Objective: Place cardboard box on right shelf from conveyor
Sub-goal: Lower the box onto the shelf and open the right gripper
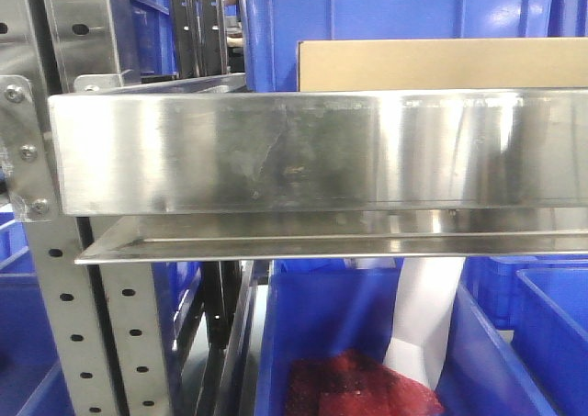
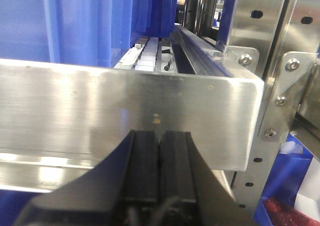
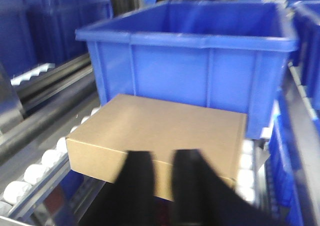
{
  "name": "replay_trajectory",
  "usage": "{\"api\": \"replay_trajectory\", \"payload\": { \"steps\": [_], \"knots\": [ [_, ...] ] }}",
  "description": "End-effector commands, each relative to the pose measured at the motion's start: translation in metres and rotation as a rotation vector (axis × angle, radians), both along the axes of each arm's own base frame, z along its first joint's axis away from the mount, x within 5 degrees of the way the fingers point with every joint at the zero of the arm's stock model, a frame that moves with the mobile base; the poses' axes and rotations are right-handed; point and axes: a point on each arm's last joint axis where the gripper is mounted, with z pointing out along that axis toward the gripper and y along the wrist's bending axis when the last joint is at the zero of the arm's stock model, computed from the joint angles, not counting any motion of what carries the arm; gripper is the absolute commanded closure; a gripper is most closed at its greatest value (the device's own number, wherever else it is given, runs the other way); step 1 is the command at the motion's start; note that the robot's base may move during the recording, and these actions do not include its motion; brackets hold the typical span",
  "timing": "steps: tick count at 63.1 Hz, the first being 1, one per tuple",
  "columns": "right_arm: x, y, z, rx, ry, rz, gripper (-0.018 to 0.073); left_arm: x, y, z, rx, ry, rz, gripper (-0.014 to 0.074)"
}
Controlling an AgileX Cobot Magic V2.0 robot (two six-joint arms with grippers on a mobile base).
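The tan cardboard box (image 3: 165,126) lies flat on the right shelf, on its white rollers (image 3: 30,173), with its far side against a blue bin (image 3: 190,61). In the front view only the box's top strip (image 1: 441,64) shows above the shelf's brushed-steel front lip (image 1: 276,150). My right gripper (image 3: 162,158) is blurred, just in front of the box's near side. Its fingers stand apart, and the box side shows in the gap. My left gripper (image 2: 159,136) is shut with nothing in it, close before the steel lip (image 2: 100,106). The conveyor is out of view.
Perforated steel uprights (image 1: 73,342) (image 2: 280,86) flank the shelf. Under the lip sits a blue bin (image 1: 340,315) holding something red (image 1: 358,384) and a white strip. More blue bins crowd the rack on both sides and behind.
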Motion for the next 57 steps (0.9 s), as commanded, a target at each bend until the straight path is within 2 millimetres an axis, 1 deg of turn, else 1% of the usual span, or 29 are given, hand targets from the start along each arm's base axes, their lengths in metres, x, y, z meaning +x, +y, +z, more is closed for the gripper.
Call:
{"api": "replay_trajectory", "payload": {
  "steps": [1, 13, 49, 57],
  "knots": [
    [-0.0071, -0.0028, 0.0158, 0.031, -0.137, 0.0, 0.0499, -0.0011, 0.0004, 0.0092, -0.012, -0.098, 0.002, 0.0715],
    [-0.0084, -0.0034, 0.0108, 0.026, -0.127, -0.001, 0.05, -0.0011, 0.0004, 0.0092, -0.012, -0.098, 0.002, 0.0715],
    [-0.0084, -0.0034, 0.0108, 0.026, -0.127, -0.001, 0.05, -0.0011, 0.0004, 0.0092, -0.012, -0.098, 0.002, 0.0715],
    [-0.0109, -0.0058, 0.0094, -0.018, -0.125, -0.009, 0.05, -0.0011, 0.0004, 0.0092, -0.012, -0.098, 0.002, 0.0715]
  ]
}}
